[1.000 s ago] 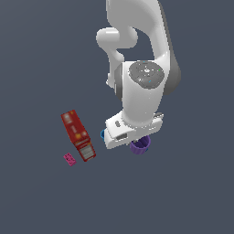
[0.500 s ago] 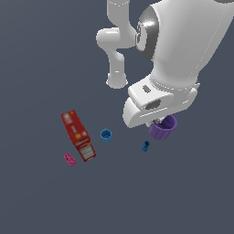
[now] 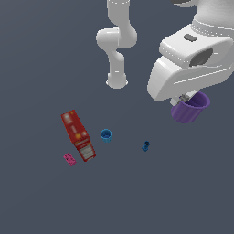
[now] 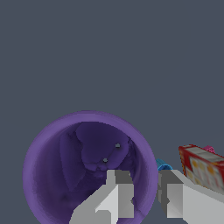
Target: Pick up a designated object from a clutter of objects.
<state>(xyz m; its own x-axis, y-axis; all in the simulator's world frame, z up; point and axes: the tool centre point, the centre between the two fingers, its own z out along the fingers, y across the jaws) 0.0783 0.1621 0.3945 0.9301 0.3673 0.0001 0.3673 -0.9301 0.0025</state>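
Purple round tapered cup (image 3: pixel 190 109) with lipped rim hangs tilted, clear of the floor, well apart from the clutter. White two-finger gripper (image 4: pixel 144 192) clamps its wall, one finger inside. Interior holds nothing else.

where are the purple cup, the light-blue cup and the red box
purple cup (image 3: pixel 188 111), exterior view, on its outer side wall
light-blue cup (image 3: pixel 106 135), exterior view, on its open top
red box (image 3: pixel 77 135), exterior view, on the middle of its top face
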